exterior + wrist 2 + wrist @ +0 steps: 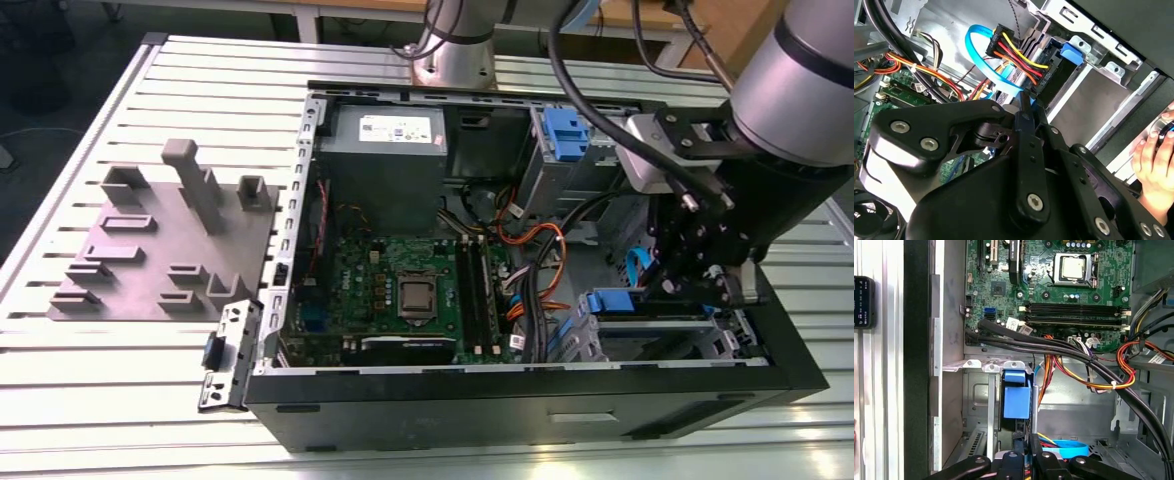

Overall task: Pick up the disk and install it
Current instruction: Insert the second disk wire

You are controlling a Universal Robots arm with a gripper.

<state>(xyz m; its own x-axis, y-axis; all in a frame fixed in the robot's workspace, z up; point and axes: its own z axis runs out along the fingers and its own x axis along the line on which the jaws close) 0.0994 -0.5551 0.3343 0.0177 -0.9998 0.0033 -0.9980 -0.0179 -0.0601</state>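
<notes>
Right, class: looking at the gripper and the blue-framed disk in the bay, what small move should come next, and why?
Probably a short, slow push straight along the bay. In the first wrist view the disk already stands in it, blue carrier showing. The gripper sits right behind, and cables crowd close.

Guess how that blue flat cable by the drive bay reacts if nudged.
Probably floppy: the blue flat cable is a thin ribbon in a loose loop. Likely light too. One end seems plugged in, so it should flex, not travel.

Blue-framed disk [1017, 399] upright in its metal bay [976, 390], green motherboard [1054, 295] and cable bundle [1074, 357] beyond.
</notes>
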